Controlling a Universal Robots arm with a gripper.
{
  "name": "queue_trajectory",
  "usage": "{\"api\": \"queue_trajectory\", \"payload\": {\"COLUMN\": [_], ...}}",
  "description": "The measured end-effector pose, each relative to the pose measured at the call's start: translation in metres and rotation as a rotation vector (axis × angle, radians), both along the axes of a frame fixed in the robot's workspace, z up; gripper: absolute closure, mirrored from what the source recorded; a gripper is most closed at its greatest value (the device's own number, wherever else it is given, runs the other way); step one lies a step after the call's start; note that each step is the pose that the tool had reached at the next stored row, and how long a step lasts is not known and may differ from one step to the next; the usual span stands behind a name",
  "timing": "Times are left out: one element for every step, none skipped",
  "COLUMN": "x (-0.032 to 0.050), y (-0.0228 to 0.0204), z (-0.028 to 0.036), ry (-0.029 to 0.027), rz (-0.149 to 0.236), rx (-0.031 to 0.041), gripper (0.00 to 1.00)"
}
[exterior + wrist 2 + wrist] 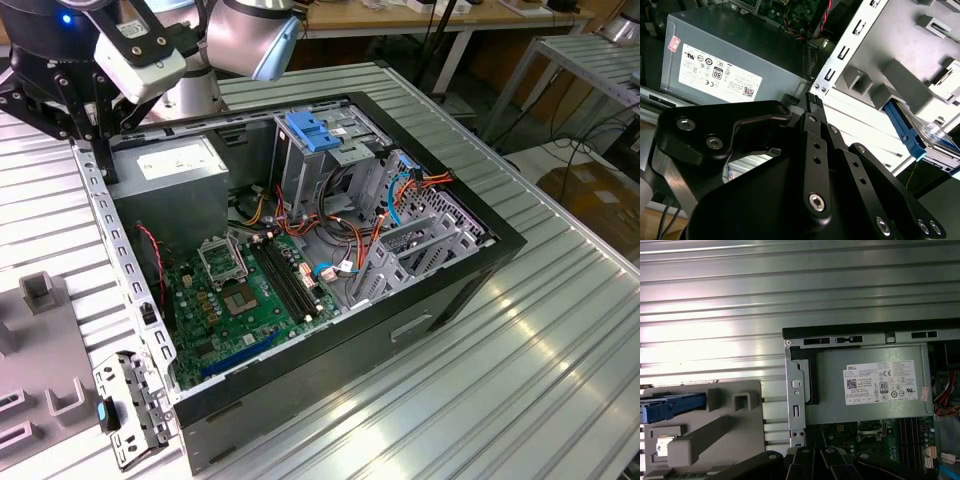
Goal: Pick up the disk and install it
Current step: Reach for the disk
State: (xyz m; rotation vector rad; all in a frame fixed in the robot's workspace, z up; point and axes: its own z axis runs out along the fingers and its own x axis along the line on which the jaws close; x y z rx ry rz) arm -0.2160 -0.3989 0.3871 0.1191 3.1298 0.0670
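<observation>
The disk point(914, 136) lies in a grey holder point(900, 75) beside the open computer case; its blue side rail and a silvery face show in the second wrist view. In the first wrist view the disk's blue rail point(673, 406) sticks out at the holder's point(730, 425) edge. My gripper point(812, 100) hangs above the case's corner by the power-supply box point(735, 60), apart from the disk and holding nothing that I can see. Its black links point(812, 462) reach over the case's rim. In the exterior view the gripper point(62, 95) is at the case's far left corner.
The open case point(470, 270) stands on a ribbed metal table point(560, 360). Inside are the motherboard point(240, 290), loose cables, a grey drive cage with a blue latch point(315, 130) and the power-supply box point(175, 165). A perforated metal bracket point(130, 400) stands at the case's near left corner.
</observation>
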Motion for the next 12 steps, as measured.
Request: {"api": "queue_trajectory", "payload": {"x": [-0.0006, -0.0014, -0.0028, -0.0038, -0.0044, -0.0051, -0.0062, -0.0073, -0.0079, -0.0087, -0.0095, -0.0102], "y": [0.0000, 0.0000, 0.0000, 0.0000, 0.0000, 0.0000, 0.0000, 0.0000, 0.0000, 0.0000, 0.0000, 0.0000], "z": [-0.0001, -0.0002, -0.0003, -0.0004, -0.0004, -0.0005, -0.0006, -0.0007, -0.0007, -0.0008, -0.0009, -0.0009], "ry": [0.0004, 0.0009, 0.0018, 0.0023, 0.0026, 0.0030, 0.0036, 0.0041, 0.0045, 0.0047, 0.0052, 0.0055], "rz": [0.000, 0.000, 0.000, 0.000, 0.000, 0.000, 0.000, 0.000, 0.000, 0.000, 0.000, 0.000], "rx": [0.0000, 0.0000, 0.0000, 0.0000, 0.0000, 0.0000, 0.0000, 0.0000, 0.0000, 0.0000, 0.0000, 0.0000], "gripper": [0.89, 0.89, 0.89, 0.89, 0.89, 0.89, 0.89, 0.89, 0.89, 0.89, 0.89, 0.89]}}
